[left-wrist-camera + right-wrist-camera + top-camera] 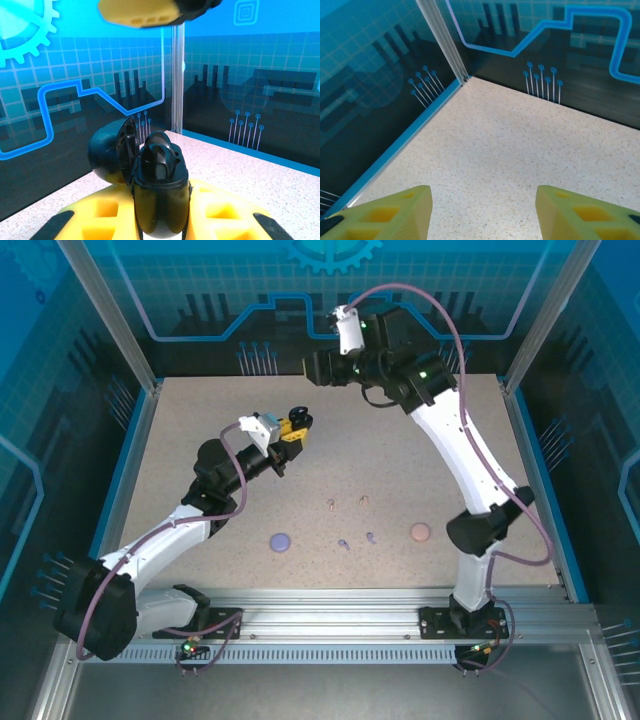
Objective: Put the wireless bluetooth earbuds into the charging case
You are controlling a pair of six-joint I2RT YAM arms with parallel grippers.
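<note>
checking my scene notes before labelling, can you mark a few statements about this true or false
1. The left gripper grips a black charging case with its lid open. True.
2. The right gripper is shut on an earbud. False: its jaws stand open with nothing between them.
3. Two lilac earbuds lie loose on the table. True.
4. The pink case is held up off the table. False: it lies on the table.
</note>
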